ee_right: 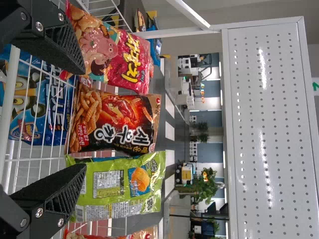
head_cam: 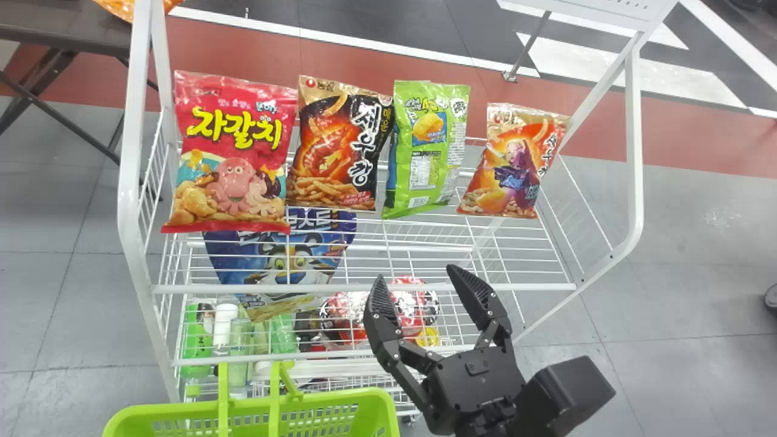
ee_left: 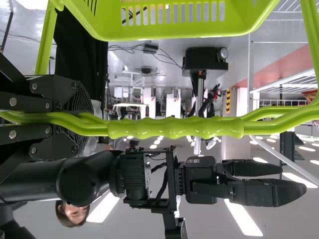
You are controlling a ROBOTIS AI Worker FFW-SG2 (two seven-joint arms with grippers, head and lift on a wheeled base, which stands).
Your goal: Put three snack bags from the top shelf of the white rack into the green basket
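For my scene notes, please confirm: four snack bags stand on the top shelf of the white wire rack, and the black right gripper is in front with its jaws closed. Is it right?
One thing is wrong: the black right gripper has its jaws open, not closed, as the head view shows. The rest about the four snack bags is right.

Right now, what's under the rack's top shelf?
A blue bag, bottles and red packs. The red snack bag and right tool hide parts; those I can't see.

Lime green basket [head_cam: 340, 397], white rack [head_cam: 128, 200], red bag [head_cam: 230, 152] with pink octopus [head_cam: 234, 179], green bag [head_cam: 428, 152]
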